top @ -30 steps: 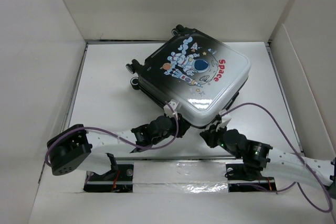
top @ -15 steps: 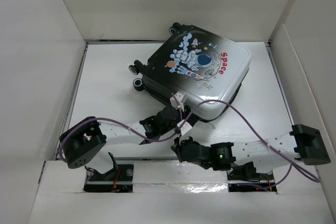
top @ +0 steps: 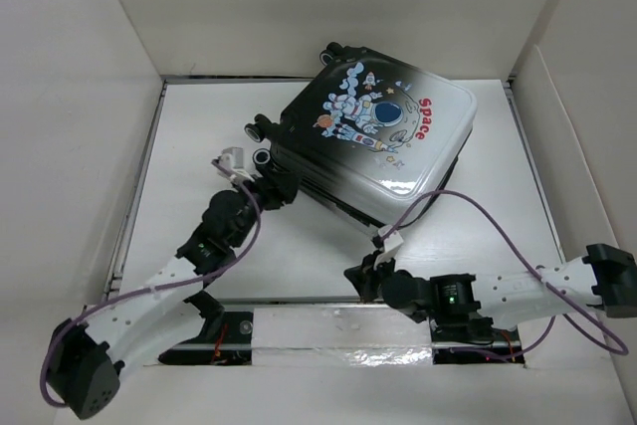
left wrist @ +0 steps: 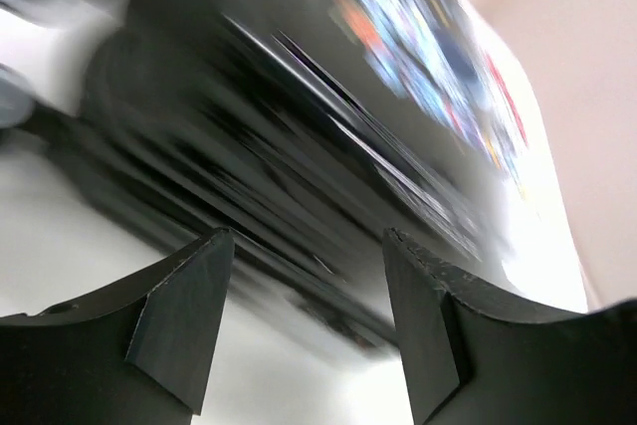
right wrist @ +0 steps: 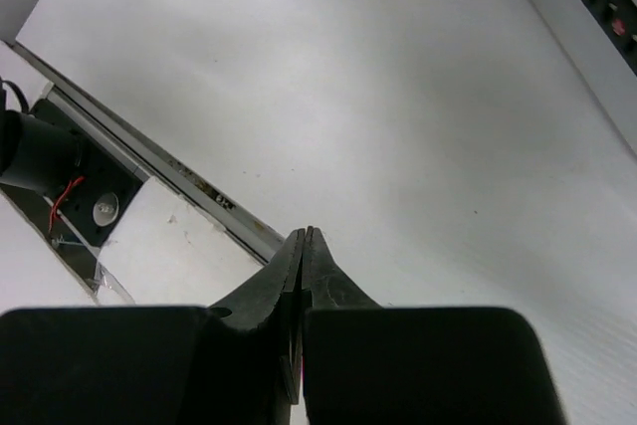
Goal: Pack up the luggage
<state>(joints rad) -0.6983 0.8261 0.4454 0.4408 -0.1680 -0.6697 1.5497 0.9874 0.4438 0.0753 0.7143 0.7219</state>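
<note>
Item one, the luggage (top: 373,141): you will find it in the upper centre to upper right of the overhead view, lying flat on the white table (top: 199,146) with the astronaut print and the red "Space" word facing up, its two shell halves lying one on the other, its wheels (top: 261,158) on the upper-left side, and its white end toward the lower right. Item two, your left gripper (top: 277,184): left of centre in the overhead view, just beside the luggage's lower-left corner and close under the nearer wheel; in the left wrist view (left wrist: 309,236) its two dark fingers (left wrist: 184,316) stand apart with nothing between them, and the dark side of the luggage fills the frame beyond them, heavily blurred, so you cannot tell whether a fingertip touches the shell. Item three, your right gripper (top: 364,278): lower centre of the overhead view, below the luggage and apart from it, over bare table; in the right wrist view (right wrist: 304,236) its fingers are pressed together, gripping nothing. Item four, a purple cable (top: 478,208): it loops from the right arm up toward the luggage's lower edge
</note>
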